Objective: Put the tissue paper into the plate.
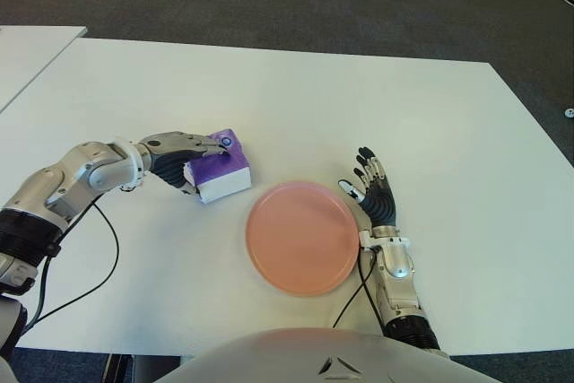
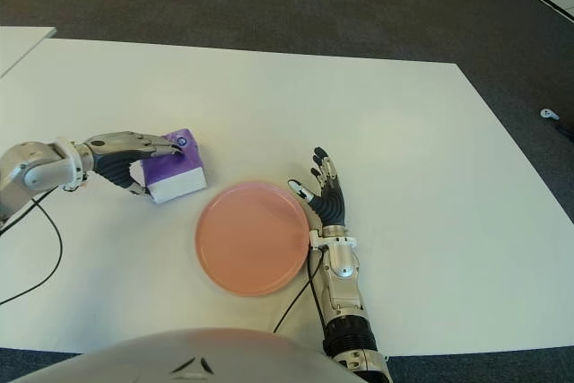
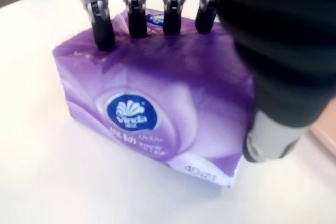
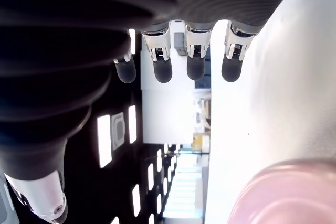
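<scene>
One step remains for you: your left robot hand [image 1: 184, 161] is over the tissue pack [image 1: 221, 166] on the table [image 1: 430, 123] (beside the pink plate [image 1: 302, 236]); right robot hand [image 1: 375, 193] idles, fingers spread.

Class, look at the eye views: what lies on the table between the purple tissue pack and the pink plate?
Nothing: only bare white table separates the tissue pack from the plate.

The purple tissue pack [image 3: 152, 114] under the left hand's fingers [image 3: 102, 27] bears a blue oval reading "Vinda". Beneath it stands "Deluxe". Smaller print by the thumb-side corner is too blurred to read.
</scene>
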Available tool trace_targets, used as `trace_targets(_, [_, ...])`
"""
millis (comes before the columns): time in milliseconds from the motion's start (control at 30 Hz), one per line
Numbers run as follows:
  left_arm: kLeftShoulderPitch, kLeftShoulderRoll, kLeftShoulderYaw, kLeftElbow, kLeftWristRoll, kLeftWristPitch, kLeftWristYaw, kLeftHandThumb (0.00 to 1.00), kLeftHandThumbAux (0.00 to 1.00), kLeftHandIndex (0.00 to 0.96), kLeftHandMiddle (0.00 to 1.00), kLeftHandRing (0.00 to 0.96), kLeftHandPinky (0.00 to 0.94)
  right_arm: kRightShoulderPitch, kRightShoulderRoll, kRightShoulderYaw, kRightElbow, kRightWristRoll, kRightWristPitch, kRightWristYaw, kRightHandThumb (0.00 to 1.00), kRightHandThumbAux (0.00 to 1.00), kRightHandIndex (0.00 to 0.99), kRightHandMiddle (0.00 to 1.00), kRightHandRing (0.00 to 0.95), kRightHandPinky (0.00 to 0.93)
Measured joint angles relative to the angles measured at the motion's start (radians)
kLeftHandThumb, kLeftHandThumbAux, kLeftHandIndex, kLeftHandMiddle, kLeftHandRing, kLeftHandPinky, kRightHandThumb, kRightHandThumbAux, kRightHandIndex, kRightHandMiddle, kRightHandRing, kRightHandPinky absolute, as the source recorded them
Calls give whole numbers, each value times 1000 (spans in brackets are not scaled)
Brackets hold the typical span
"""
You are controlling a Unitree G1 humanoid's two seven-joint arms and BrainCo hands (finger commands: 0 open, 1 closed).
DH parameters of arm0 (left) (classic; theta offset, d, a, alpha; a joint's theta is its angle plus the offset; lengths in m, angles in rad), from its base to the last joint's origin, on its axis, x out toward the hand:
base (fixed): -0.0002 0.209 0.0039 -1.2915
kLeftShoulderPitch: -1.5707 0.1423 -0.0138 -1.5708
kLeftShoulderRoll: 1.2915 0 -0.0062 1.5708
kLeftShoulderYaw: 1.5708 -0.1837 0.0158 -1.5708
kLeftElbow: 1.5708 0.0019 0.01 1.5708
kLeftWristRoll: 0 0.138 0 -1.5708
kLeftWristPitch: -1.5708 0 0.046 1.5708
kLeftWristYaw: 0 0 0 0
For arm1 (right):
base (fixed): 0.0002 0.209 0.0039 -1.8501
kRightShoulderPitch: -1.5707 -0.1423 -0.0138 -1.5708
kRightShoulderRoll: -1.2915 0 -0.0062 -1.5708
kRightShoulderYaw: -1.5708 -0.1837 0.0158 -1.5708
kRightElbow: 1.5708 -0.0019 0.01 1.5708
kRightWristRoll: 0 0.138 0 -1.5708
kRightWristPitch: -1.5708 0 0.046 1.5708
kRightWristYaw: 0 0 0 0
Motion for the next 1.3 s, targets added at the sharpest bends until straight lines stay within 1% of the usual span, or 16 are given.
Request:
trace_targets(167, [-15, 28, 49, 4, 98, -59, 141, 268, 748, 77, 89, 86, 100, 4, -2, 3, -7, 0, 0, 3, 62, 645, 0, 0, 0, 0])
trace_targets(333, [-24, 38, 93, -19, 186, -77, 275, 253, 762, 87, 84, 70, 86, 3, -3, 4, -7, 1, -2, 8, 88, 626, 0, 0, 0, 0])
trace_targets(433, [-23, 48, 117, -51, 213, -86, 325, 250, 767, 92, 82, 63, 84, -1, -5, 1, 0, 6, -13, 13, 102, 613, 0, 0, 0, 0])
trace_targets(533, [-23, 59, 133, -72, 227, -89, 352, 244, 774, 95, 78, 58, 82, -15, -7, -1, 19, 13, -17, 21, 108, 604, 0, 0, 0, 0])
trace_targets(700, [-20, 76, 155, -112, 254, -101, 383, 223, 790, 98, 71, 49, 77, -19, -7, -1, 24, 16, -18, 34, 104, 603, 0, 0, 0, 0])
trace_targets(900, [-13, 90, 163, -131, 268, -119, 405, 253, 789, 107, 61, 38, 68, -21, -9, -3, 26, 17, -19, 38, 107, 589, 0, 0, 0, 0])
trace_targets(1033, [-11, 91, 167, -134, 268, -127, 419, 268, 787, 110, 53, 32, 69, -49, -13, -7, 55, 21, -31, 46, 116, 563, 0, 0, 0, 0])
trace_targets(1300, [-2, 92, 196, -146, 281, -140, 481, 279, 770, 127, 58, 43, 81, -77, -17, -15, 88, 27, -38, 54, 133, 560, 0, 0, 0, 0])
